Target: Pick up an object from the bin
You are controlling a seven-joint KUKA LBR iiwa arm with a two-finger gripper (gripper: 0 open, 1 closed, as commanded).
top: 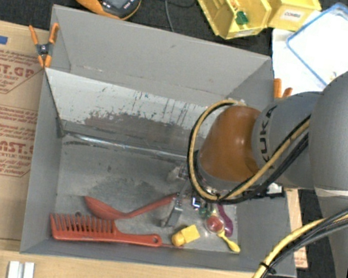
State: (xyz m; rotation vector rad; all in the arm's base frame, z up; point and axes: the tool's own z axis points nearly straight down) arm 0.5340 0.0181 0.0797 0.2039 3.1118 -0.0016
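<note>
A: At the front right of the grey bin [148, 58], the gripper [173, 213] hangs right at the handle end of an orange-red plastic spoon [123, 210]. How far open it is, and whether it grips anything, I cannot tell.

B: And the spoon itself?

A: It lies flat on the bin floor, with its bowl to the left and its handle slanting up towards the gripper. It is likely light, stiff and rather slick. I'd take it across the narrow handle, not the rounded bowl.

B: Neighbours?

A: A yellow block [185, 235] sits just beside the gripper, and a small pink and green heap [218, 223] lies to the right. A long red comb [102, 231] lies near the front wall, close below the spoon.
</note>
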